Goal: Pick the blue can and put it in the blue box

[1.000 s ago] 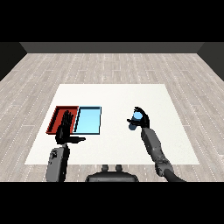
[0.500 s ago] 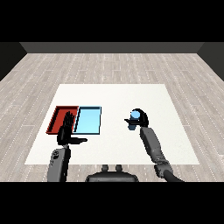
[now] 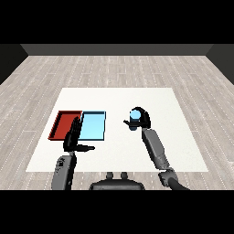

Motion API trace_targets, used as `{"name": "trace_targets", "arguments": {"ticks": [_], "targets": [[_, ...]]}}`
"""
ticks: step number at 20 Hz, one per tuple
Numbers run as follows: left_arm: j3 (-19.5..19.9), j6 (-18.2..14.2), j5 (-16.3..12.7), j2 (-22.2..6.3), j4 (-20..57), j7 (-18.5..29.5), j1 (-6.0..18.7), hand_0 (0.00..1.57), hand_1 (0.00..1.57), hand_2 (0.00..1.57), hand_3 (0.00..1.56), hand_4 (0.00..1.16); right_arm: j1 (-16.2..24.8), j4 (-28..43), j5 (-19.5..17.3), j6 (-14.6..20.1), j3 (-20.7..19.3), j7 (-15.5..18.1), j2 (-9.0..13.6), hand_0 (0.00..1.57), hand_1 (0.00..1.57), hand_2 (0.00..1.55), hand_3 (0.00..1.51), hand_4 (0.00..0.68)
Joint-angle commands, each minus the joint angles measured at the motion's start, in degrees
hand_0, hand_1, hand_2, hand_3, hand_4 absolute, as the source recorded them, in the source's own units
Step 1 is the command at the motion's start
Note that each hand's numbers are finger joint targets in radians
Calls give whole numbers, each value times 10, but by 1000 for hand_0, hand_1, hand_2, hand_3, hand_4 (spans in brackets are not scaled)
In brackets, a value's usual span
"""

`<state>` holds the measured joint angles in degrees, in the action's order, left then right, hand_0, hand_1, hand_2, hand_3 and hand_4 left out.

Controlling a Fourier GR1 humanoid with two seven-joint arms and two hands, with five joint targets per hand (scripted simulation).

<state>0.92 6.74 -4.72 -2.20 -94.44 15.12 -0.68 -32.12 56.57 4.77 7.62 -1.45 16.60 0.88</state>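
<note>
The blue can [image 3: 135,117] stands right of the table's middle with my right hand [image 3: 142,119] curled round it from the right side and behind. Its light blue top shows above the fingers. The light blue tray [image 3: 93,125] lies to the left, beside the red tray [image 3: 63,124]. My left hand [image 3: 74,136] is raised over the near edge of the two trays, fingers straight and thumb out to the right, holding nothing.
The white table [image 3: 119,98] spreads well beyond the trays, with bare surface between the light blue tray and the can. A grey wooden floor surrounds the table.
My right hand with the blue can has shifted slightly left and away from me. The left hand has moved a little to the right.
</note>
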Motion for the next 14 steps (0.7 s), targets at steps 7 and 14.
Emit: {"name": "trace_targets", "arguments": {"ticks": [7,14], "targets": [[-54,0,-51,22,44,-58,45,0,0,0,0,0,42,135,-8,14,60,-42,-9,1479,1479,1454,1430,641],[-86,-29,-84,22,37,-91,70,0,0,0,0,0,85,225,-4,16,73,-92,-2,1493,1493,1468,1443,631]]}}
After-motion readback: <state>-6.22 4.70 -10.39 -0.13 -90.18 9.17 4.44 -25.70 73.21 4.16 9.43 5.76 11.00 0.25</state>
